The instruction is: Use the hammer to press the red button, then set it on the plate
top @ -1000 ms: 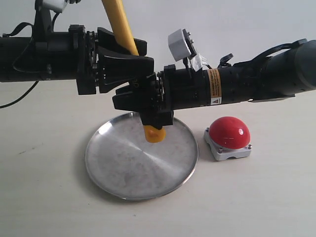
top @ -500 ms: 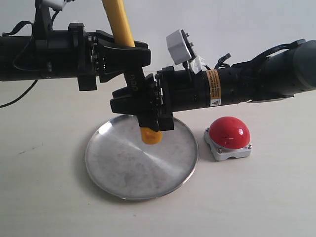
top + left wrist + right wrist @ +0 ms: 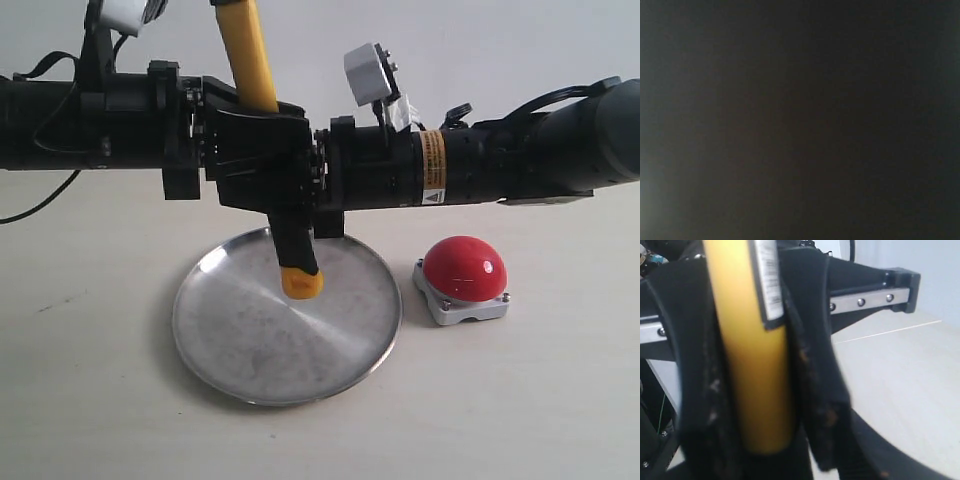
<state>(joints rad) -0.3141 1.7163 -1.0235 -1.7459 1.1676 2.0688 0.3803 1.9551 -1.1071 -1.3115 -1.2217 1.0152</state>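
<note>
Two grippers meet on the hammer (image 3: 247,60) above the plate (image 3: 230,350).
Left gripper (image 3: 262,135) pinches its yellow neck, holding it nearly upright, yellow end down over the plate; whether the right gripper (image 3: 297,195) grips or stands loose I cannot tell. Red button (image 3: 463,268) sits beside the plate's rim.

Looks like robot lab: bare pale tabletop (image 3: 90,420), blank white wall (image 3: 500,40), black left arm (image 3: 70,125), right arm (image 3: 540,150).
</note>
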